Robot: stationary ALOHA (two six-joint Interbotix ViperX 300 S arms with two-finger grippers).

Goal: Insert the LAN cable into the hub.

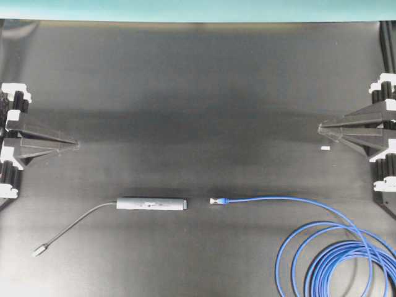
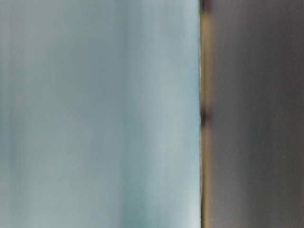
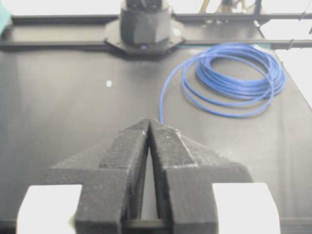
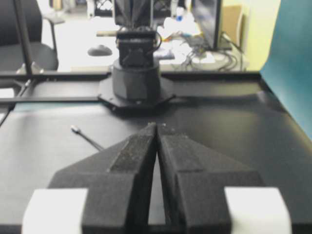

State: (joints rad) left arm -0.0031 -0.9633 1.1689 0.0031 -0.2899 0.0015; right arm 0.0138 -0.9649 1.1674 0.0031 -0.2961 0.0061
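The silver-grey hub (image 1: pixel 152 203) lies flat at the front middle of the black table, its thin grey lead (image 1: pixel 74 228) trailing to the front left. Just right of it, a small gap away, lies the LAN cable's plug (image 1: pixel 218 200); the blue LAN cable (image 1: pixel 291 200) runs right into loops (image 1: pixel 346 263) at the front right, also in the left wrist view (image 3: pixel 234 80). My left gripper (image 1: pixel 75 144) is shut at the left edge, tips together (image 3: pixel 148 122). My right gripper (image 1: pixel 320 128) is shut at the right edge (image 4: pixel 157 126). Both hold nothing and are far behind the hub.
A small white tag (image 1: pixel 325 148) lies on the table near the right gripper. The opposite arm's base (image 3: pixel 144 24) stands across the table in each wrist view. The table-level view is a blur of teal and dark grey.
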